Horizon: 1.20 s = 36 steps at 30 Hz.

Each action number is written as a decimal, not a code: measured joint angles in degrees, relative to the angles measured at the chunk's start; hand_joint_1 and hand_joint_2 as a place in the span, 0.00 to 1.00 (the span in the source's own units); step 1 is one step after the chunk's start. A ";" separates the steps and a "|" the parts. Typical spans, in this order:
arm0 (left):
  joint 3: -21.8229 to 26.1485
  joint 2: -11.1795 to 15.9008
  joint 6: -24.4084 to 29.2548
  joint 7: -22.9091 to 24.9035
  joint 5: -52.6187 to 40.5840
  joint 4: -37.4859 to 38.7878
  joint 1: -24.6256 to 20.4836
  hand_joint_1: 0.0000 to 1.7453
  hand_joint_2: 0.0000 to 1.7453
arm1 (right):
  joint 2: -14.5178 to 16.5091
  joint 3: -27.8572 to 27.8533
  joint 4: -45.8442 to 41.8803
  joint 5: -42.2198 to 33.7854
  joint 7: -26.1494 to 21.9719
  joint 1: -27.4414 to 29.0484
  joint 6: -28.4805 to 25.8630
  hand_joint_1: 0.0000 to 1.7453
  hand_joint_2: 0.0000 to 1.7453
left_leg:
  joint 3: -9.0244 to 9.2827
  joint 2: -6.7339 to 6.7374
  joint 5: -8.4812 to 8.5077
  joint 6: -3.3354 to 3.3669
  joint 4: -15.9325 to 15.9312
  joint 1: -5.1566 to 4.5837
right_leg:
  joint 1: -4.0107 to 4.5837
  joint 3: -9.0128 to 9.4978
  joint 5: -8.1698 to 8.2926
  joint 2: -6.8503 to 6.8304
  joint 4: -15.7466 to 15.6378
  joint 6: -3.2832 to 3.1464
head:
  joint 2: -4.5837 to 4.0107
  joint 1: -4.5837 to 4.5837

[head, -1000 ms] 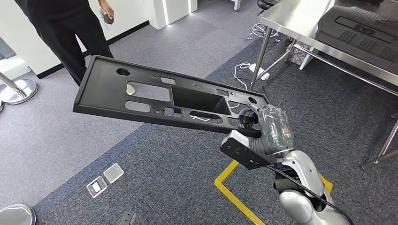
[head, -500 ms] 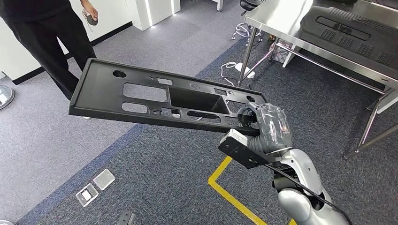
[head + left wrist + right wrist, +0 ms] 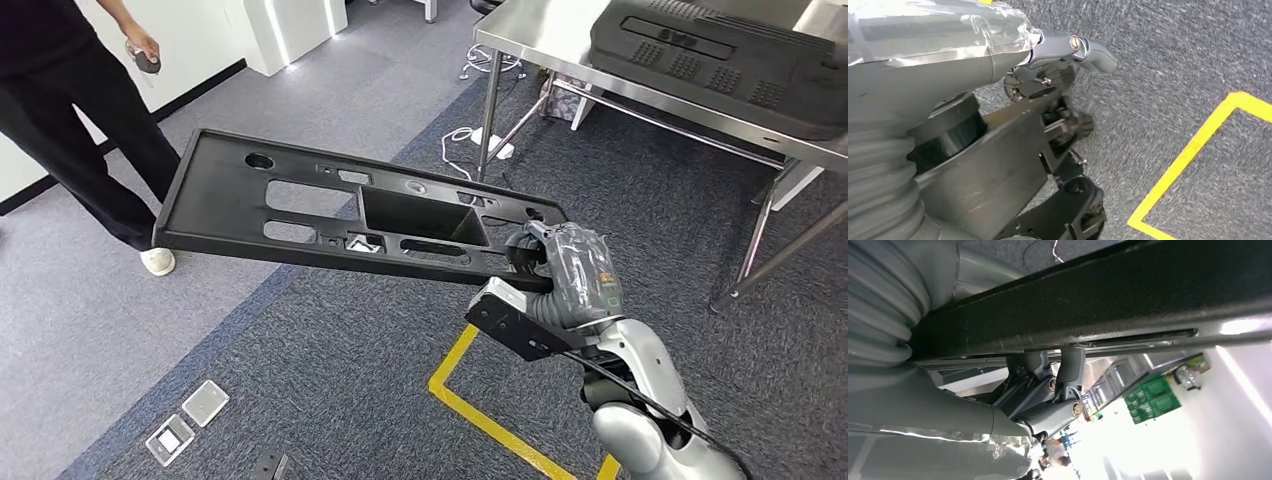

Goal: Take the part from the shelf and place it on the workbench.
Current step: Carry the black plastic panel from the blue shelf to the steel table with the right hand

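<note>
part [image 3: 300, 200]: matte black
workbench [image 3: 540, 45]: shiny silver steel
carpet [image 3: 350, 370]: dark grey, speckled
floor tape [image 3: 480, 420]: yellow

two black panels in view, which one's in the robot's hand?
The long flat panel with cutouts, gripped at one end by the right hand. The other, ribbed panel lies on the steel workbench.

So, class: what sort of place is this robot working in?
Probably a workshop or robot test lab. A steel workbench carries a black moulded part, yellow tape marks the carpet, and the right hand holds a long black panel.
</note>
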 joint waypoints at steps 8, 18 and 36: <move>-0.02 0.03 -0.01 0.00 0.00 0.00 0.21 0.00 1.00 | 0.02 0.00 0.00 -0.01 0.00 0.10 0.02 1.00 1.00 | -0.10 -2.63 2.60 0.76 -0.96 -0.05 | 0.34 -0.03 -0.14 3.28 0.51 -0.10 | 0.00 -0.50; -0.02 0.01 -0.16 -0.04 -0.43 0.00 0.01 0.00 1.00 | 0.02 -0.07 0.00 -0.01 -0.01 0.06 0.02 1.00 1.00 | 1.38 -0.44 4.23 2.98 -5.64 -0.05 | -0.15 -6.90 -7.38 1.01 14.76 2.77 | -0.01 -0.38; -0.08 0.04 -0.14 -0.04 -0.35 0.00 0.23 0.00 1.00 | 0.02 0.00 0.11 -0.31 -0.22 -0.22 -0.13 1.00 1.00 | -4.93 -1.07 -1.24 0.05 8.62 0.05 | 0.28 0.26 -0.45 2.26 0.33 -0.43 | 0.00 -1.01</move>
